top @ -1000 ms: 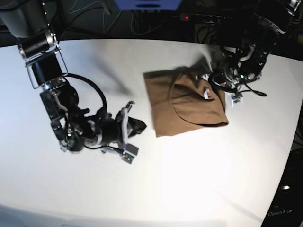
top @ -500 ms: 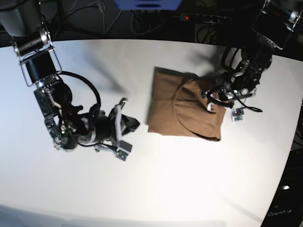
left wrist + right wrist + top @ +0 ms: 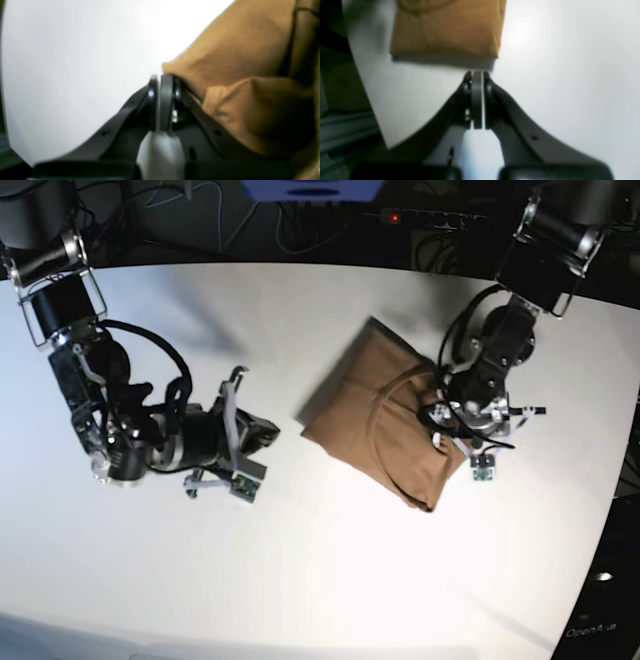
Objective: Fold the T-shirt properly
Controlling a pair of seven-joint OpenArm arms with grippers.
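We see the T-shirt point(image 3: 375, 415) lying folded and skewed near the middle of the white tabletop point(image 3: 330, 580). Our left end effector point(image 3: 445, 423) sits clenched at the shirt's edge, touching the cloth; we cannot tell whether it pinches any. Our right end effector point(image 3: 268, 432) is clenched on nothing, just beside the shirt.

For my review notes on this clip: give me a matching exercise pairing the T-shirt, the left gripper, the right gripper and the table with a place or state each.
Things:
1. T-shirt
2. left gripper
3. right gripper
4. table

States:
A. white, carrying everything else
B. shut, above bare table apart from the cloth
C. tan-brown, folded, lying skewed
D. shut, at the cloth's edge

Pairs: 1-C, 2-D, 3-B, 4-A
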